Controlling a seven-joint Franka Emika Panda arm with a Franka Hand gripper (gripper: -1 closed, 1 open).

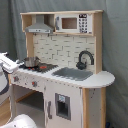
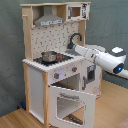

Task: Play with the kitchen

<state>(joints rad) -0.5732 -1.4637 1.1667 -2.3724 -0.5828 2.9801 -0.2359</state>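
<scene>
The gripper [image 2: 75, 48] hangs in front of the kitchen's [image 2: 50, 95] stove side; whether its fingers are parted I cannot tell. The kitchen stands on a wooden surface with its oven door [image 2: 71, 103] open. Best approach slowly, keeping clear of the pot [image 2: 49, 55].

Both exterior views come to me soft and evenly lit — no hard shadows, no strong glare. Light seems to fall from above and in front, though I can't place the source. In the first exterior view the kitchen [image 1: 62, 70] looks blurred throughout, its white panels slightly washed, the space under the counter dim. In the second exterior view the white arm [image 2: 102, 57] is brightest — its edges smeared — and the open oven cavity sits in shade.
</scene>
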